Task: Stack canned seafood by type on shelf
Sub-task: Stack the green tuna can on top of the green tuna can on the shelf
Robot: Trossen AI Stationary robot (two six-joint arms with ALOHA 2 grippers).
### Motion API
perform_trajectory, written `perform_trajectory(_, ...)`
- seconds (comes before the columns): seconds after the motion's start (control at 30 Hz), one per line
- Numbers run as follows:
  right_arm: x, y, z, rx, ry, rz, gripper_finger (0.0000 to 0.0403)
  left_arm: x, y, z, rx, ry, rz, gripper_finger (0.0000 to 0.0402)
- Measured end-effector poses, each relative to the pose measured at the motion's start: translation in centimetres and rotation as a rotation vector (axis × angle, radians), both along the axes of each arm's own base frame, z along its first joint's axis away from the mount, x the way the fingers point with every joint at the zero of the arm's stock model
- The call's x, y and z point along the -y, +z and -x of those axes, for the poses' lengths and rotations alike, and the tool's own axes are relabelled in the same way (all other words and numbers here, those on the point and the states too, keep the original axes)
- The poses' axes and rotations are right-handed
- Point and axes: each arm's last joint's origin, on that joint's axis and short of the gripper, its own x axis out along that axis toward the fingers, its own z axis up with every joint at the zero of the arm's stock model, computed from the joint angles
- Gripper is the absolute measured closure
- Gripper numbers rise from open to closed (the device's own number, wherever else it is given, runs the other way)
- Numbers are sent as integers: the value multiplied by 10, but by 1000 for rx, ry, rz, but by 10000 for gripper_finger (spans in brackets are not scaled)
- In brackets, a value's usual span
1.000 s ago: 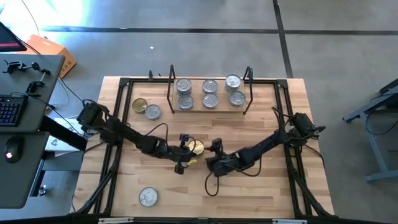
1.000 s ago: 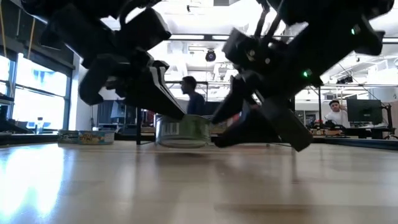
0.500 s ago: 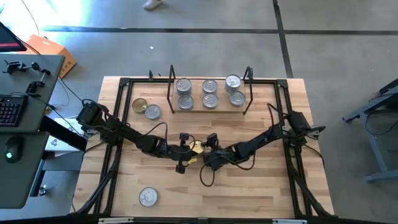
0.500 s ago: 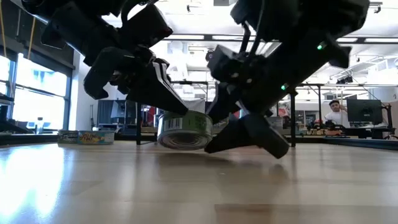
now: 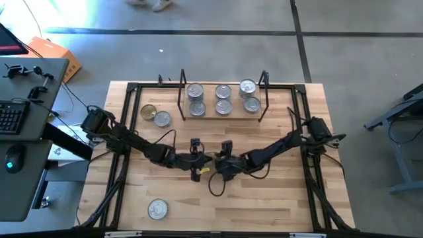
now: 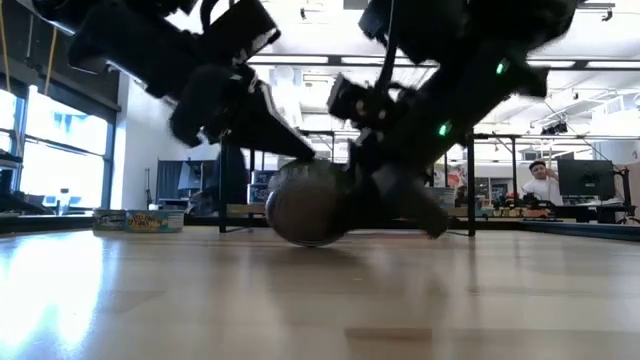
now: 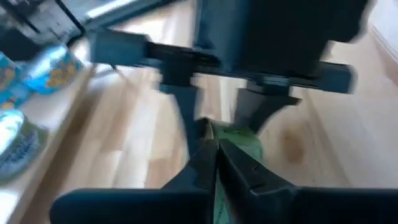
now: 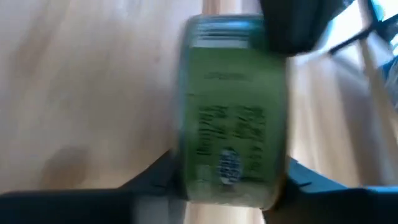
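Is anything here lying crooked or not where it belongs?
Yes. One green-labelled tin is tipped on its edge mid-table, caught between the left gripper and the right gripper, not lying flat. A lone tin sits near the table's front edge, and two tins lie beside the shelf, not on it.

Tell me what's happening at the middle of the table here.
Both arms meet at the table's centre over one green-labelled tin. The right pincer has its fingers on either side of the tin, which lies tipped on its side. The left pincer is shut, its tips right beside the tin. Six silver-lidded tins sit on the shelf; two more lie left of it and one near the front edge.
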Motion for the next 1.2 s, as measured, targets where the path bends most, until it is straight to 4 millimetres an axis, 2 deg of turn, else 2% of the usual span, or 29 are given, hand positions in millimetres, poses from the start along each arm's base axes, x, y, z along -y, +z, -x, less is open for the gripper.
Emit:
perform_trajectory(0.07,-4,7,3,-49,-50,-40,285,4,3,-1,22,-49,-19,382)
perform_trajectory(0.2,-10,23,1,-119,-150,-136,284,14,8,-1,55,-173,-82,331)
perform_trajectory(0.43,-17,32,-6,-24,-196,-234,284,5,5,-3,20,-163,-153,215)
perform_trajectory(0.53,-17,33,-7,3,-217,-254,284,1,3,-3,8,-117,-180,183)
perform_trajectory(0.67,-20,33,-8,24,-226,-271,284,0,3,-4,6,-118,-179,174)
perform_trajectory(0.97,-23,32,-5,10,-246,-311,284,4,1,1,-26,-66,-257,204)
perform_trajectory(1.2,-30,33,-4,14,-207,-308,284,6,-1,2,-20,-44,-183,202)
